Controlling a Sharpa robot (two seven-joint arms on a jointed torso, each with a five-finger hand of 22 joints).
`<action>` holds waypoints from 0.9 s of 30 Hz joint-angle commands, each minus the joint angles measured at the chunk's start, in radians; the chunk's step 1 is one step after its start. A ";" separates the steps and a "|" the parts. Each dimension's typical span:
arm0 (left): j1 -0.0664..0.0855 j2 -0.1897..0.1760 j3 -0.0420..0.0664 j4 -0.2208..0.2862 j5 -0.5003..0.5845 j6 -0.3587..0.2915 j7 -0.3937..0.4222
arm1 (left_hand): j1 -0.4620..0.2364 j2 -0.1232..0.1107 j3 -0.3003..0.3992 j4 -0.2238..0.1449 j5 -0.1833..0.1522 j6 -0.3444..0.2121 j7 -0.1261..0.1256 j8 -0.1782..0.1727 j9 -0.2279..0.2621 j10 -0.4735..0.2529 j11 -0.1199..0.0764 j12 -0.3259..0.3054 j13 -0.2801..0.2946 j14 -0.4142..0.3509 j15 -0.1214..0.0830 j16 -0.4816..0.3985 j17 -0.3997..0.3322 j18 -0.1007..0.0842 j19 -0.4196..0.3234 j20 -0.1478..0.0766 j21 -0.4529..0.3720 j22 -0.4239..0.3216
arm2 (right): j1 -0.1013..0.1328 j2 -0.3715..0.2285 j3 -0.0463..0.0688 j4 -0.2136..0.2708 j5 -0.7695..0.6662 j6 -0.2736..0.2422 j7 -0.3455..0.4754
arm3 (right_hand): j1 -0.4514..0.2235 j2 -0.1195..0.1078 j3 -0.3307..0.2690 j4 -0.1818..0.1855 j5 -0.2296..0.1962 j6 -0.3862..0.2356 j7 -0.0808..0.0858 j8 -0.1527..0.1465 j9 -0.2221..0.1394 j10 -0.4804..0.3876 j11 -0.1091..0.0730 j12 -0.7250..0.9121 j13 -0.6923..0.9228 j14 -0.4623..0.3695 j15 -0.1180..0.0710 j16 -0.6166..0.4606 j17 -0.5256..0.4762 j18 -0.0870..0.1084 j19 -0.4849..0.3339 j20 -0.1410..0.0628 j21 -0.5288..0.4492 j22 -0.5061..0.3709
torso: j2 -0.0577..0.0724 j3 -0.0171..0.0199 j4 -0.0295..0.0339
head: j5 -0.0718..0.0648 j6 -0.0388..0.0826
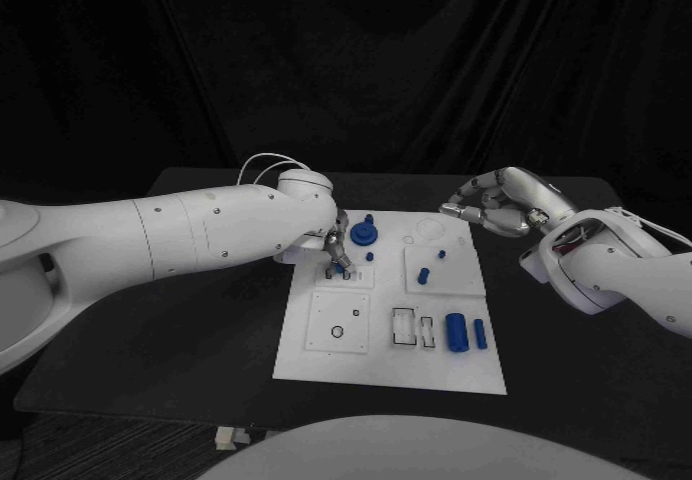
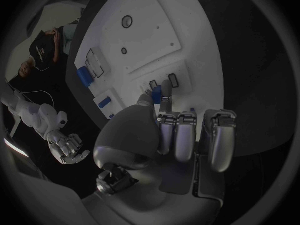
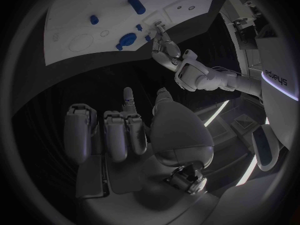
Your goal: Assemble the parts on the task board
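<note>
Spanning the middle of the black worktop point(image 1: 173, 370), the white task board point(image 1: 361, 360) lies with its long axis running away from the robot. The left arm reaches across the board's far-left portion; the left hand point(image 1: 329, 255) points its fingertips down at the board surface, and the left wrist view shows a small blue part point(image 2: 157, 91) pinched between thumb and a finger, well above the board beside small rectangular recesses. The right hand point(image 1: 498, 205) hovers off the board's far-right corner, fingers curled inward and holding nothing. A round blue part point(image 1: 365, 233) stands just beyond the left hand. A blue cylinder point(image 1: 456, 331) lies near the board's right edge, long axis parallel to the board's. A smaller blue peg point(image 1: 426, 273) sits mid-board. Judgement: the left hand is nearer; seating the pinched part requires a downward move.
</note>
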 commanded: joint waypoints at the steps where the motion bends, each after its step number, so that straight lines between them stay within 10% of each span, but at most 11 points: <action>1: 0.003 0.006 0.001 -0.003 0.005 -0.013 0.003 | -0.005 -0.001 0.000 0.005 -0.004 0.001 -0.002 -0.006 0.001 0.111 -0.010 -0.004 0.260 0.107 -0.007 0.003 0.263 -0.001 0.089 -0.005 -0.003 0.243 | -0.003 -0.001 0.001 0.001 -0.006 0.007 -0.020 | 0.007 0.004 -0.007 0.000 0.006 0.007 0.003 0.000 -0.001 0.104 0.007 0.004 0.263 0.107 0.007 0.003 0.263 0.019 0.020 0.007 -0.004 0.207 | 0.003 -0.0012 0.0000 | 0.000 0.000; 27: -0.001 0.007 0.000 -0.009 0.084 -0.003 -0.001 | -0.028 -0.008 0.010 0.036 -0.020 -0.001 0.002 -0.019 0.009 0.111 -0.008 -0.004 0.260 0.107 -0.006 0.003 0.263 0.000 0.087 -0.005 -0.005 0.241 | -0.006 -0.002 0.001 0.002 -0.016 0.015 -0.028 | 0.016 0.005 -0.008 -0.001 0.008 0.008 0.003 0.000 -0.001 0.104 0.007 0.004 0.263 0.107 0.006 0.003 0.263 0.019 0.019 0.007 -0.005 0.207 | 0.003 -0.0012 0.0001 | 0.006 0.000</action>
